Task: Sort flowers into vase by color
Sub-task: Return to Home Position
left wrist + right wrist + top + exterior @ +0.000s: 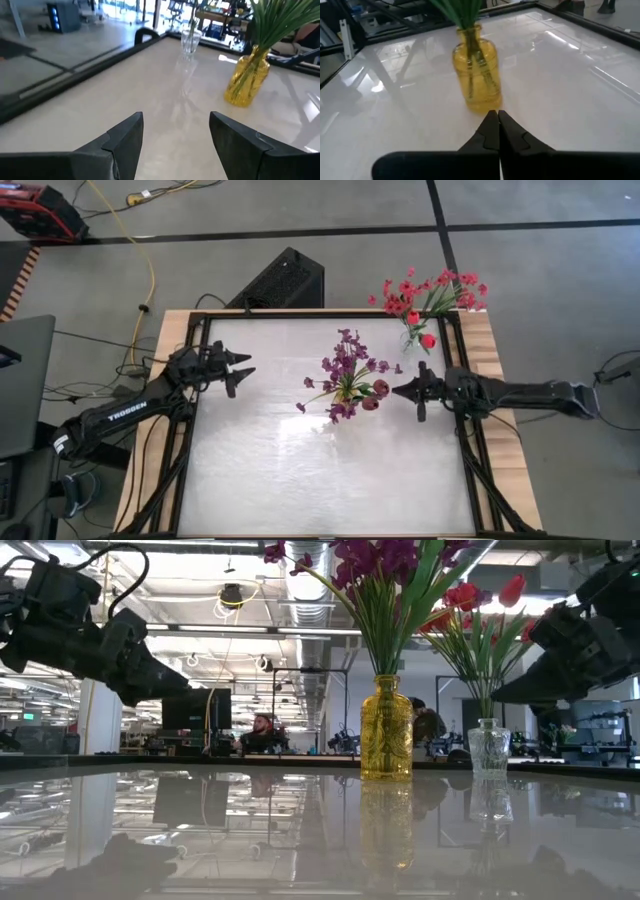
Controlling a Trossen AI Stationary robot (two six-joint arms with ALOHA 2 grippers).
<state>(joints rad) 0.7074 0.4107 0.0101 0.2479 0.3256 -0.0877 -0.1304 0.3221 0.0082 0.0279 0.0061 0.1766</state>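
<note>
A yellow glass vase stands near the table's middle with the purple flowers in it, their green stems down its neck. A clear glass vase at the far right corner holds the red-pink flowers. My left gripper hangs open at the table's left edge, clear of the top, pointing toward the vases. My right gripper is shut with nothing between its fingers, just right of the yellow vase, above the table.
The white tabletop has a black frame rail around it. A dark box lies on the floor beyond the far edge. People sit at desks in the room behind the table.
</note>
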